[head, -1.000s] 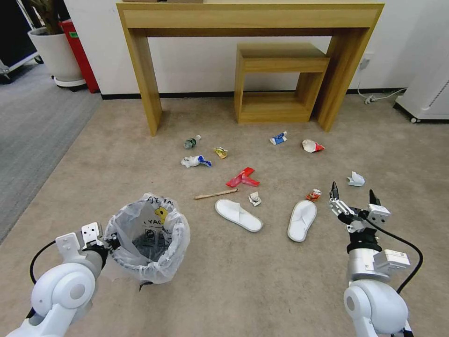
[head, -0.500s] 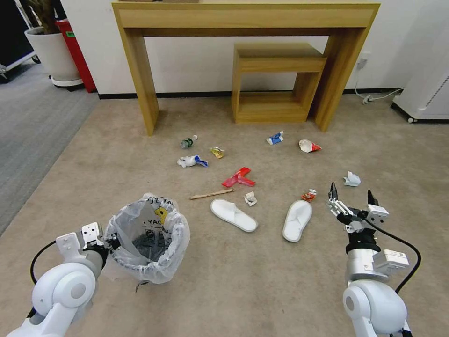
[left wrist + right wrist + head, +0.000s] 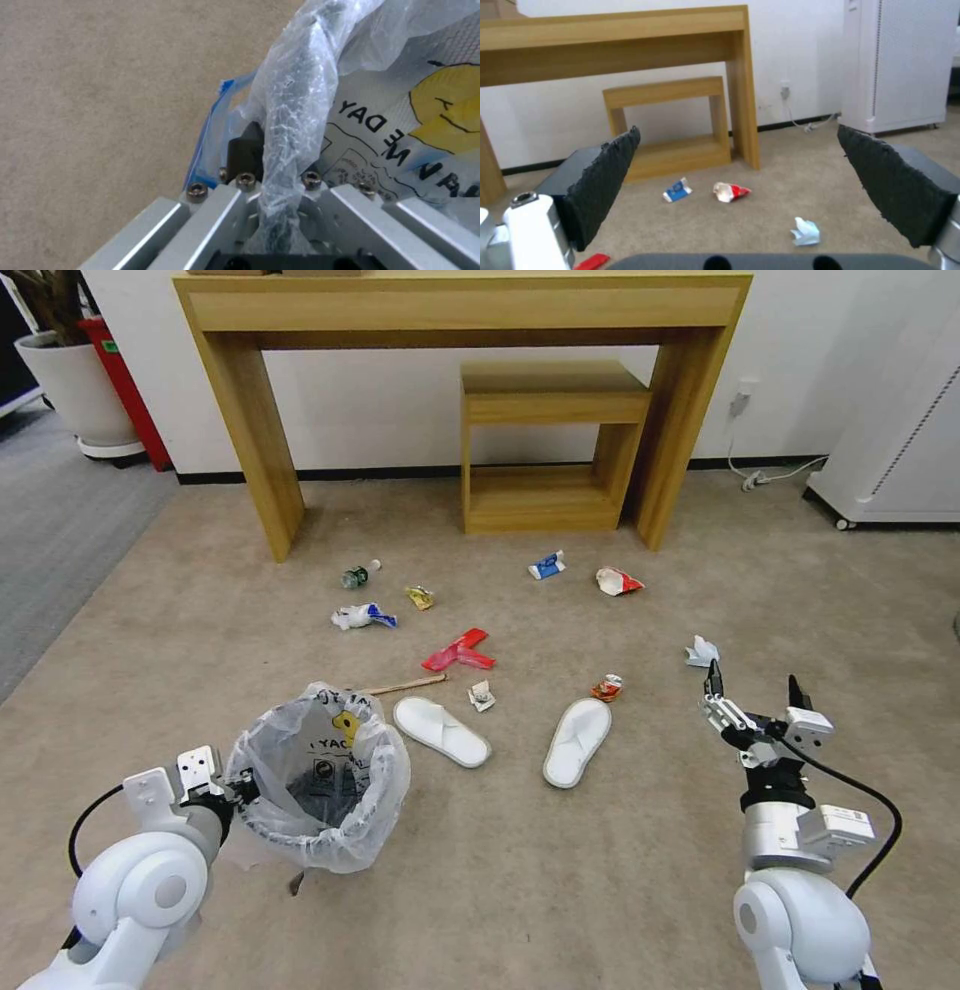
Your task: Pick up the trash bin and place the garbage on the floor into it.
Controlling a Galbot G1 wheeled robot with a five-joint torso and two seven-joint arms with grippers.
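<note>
The trash bin [image 3: 318, 780], pale with a crinkly clear bag over its rim, hangs at my lower left. My left gripper [image 3: 236, 790] is shut on its bagged rim [image 3: 287, 112]. The garbage lies ahead on the beige floor [image 3: 560, 870]: two white slippers [image 3: 441, 731] [image 3: 577, 742], red paper [image 3: 458, 650], a wooden stick [image 3: 405, 684], a crushed can [image 3: 606, 687], a white wad [image 3: 702, 650], a small bottle [image 3: 358, 573] and a blue-white tube [image 3: 546, 565]. At the lower right my right gripper [image 3: 755, 695] stands open above the carpet, holding nothing, right of the nearer slipper.
A tall wooden console table [image 3: 460, 300] stands against the far wall with a small wooden shelf unit [image 3: 545, 440] under it. A white plant pot [image 3: 70, 390] and grey carpet [image 3: 60, 530] are far left, a white wheeled cabinet [image 3: 900, 420] far right.
The whole picture has slid to the left, so the camera has turned or driven right. Both grippers hold their places in the view, the bin still gripped.
</note>
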